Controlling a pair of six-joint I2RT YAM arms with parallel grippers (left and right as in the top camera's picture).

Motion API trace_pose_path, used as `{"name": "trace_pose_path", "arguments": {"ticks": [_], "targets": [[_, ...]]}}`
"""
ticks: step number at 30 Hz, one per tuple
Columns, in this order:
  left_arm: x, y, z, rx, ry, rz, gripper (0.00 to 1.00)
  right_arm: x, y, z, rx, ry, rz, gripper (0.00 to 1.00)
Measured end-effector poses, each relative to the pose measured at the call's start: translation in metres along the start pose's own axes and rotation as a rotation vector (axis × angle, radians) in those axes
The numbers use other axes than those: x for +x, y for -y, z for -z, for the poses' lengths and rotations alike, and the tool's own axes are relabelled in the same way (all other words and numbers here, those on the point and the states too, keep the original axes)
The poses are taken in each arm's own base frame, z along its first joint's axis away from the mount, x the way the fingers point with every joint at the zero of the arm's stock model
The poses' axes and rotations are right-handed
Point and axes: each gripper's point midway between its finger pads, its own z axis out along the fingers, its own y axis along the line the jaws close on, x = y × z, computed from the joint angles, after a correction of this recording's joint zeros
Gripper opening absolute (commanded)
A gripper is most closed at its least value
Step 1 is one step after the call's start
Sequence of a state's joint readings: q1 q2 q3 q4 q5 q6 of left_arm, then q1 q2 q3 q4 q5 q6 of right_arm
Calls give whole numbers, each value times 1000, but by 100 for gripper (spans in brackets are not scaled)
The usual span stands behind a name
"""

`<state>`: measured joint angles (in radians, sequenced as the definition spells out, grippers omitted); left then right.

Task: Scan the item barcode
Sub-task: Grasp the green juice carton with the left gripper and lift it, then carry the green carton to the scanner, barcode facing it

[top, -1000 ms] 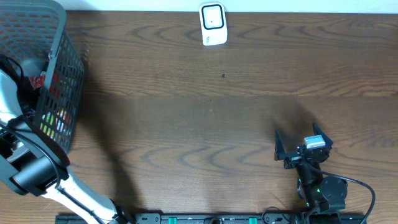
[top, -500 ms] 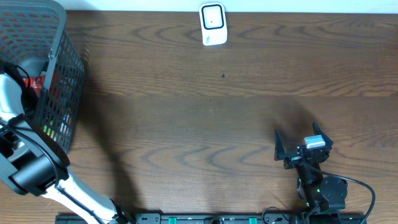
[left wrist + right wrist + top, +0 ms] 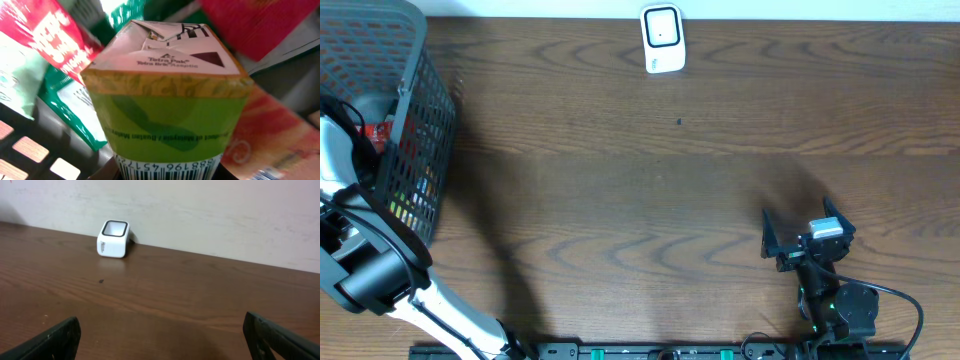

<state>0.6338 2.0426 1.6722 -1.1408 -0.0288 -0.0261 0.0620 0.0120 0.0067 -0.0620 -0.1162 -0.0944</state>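
Observation:
A green drink carton (image 3: 165,110) with a white folded top fills the left wrist view, and its barcode (image 3: 170,171) shows at the bottom edge. My left gripper (image 3: 167,176) is down inside the dark mesh basket (image 3: 415,60), with dark fingers hugging both sides of the carton's barcode end. In the overhead view the basket hides that gripper. The white scanner (image 3: 662,38) stands at the table's far edge, also visible as the scanner (image 3: 113,239) in the right wrist view. My right gripper (image 3: 798,238) rests open near the front right, nothing between its fingers (image 3: 60,337).
Red, green and pink packets (image 3: 47,35) lie around the carton in the basket. The basket stands at the table's far left corner. A wall runs behind the scanner. Brown wooden tabletop (image 3: 650,200) lies between the basket, the scanner and the right arm.
The left arm has shifted slightly inside the basket. The right arm has not moved.

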Motion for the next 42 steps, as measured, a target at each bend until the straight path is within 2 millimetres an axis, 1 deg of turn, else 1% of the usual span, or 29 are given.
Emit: {"name": "trace_pose_path", "arguments": {"ticks": [4,8,10,12,15,16,19,22,23,25,26,27,28,30,31,33,34,35,36,38,42], "targets": [[-13,1,16,14,63,5,33,0,0,0,0,0,0,99],[-28,1,49,32,186,15,33,0,0,0,0,0,0,99],[-37,0,76,45,288,22,33,0,0,0,0,0,0,99],[-43,-1,107,59,396,30,33,0,0,0,0,0,0,99],[-49,-4,161,76,577,41,33,0,0,0,0,0,0,99],[-49,-5,181,83,644,44,33,0,0,0,0,0,0,99],[-39,-3,241,107,826,38,33,0,0,0,0,0,0,99],[-20,13,295,147,983,2,33,0,0,0,0,0,0,99],[-10,22,314,170,1036,-22,33,0,0,0,0,0,0,99],[11,42,342,220,1109,-70,33,0,0,0,0,0,0,99],[19,50,350,240,1127,-90,33,0,0,0,0,0,0,99],[34,63,363,285,1155,-120,33,0,0,0,0,0,0,99],[47,76,370,320,1163,-148,33,0,0,0,0,0,0,99],[72,101,374,387,1141,-203,33,0,0,0,0,0,0,99],[86,116,371,421,1110,-241,33,0,0,0,0,0,0,99],[112,147,358,474,1026,-319,33,0,0,0,0,0,0,99],[125,166,349,498,972,-369,33,0,0,0,0,0,0,99],[132,179,342,513,938,-400,33,0,0,0,0,0,0,99],[141,196,333,524,897,-438,33,0,0,0,0,0,0,99],[157,229,308,532,802,-505,33,0,0,0,0,0,0,99],[188,295,249,494,625,-636,33,0,0,0,0,0,0,99]]}}
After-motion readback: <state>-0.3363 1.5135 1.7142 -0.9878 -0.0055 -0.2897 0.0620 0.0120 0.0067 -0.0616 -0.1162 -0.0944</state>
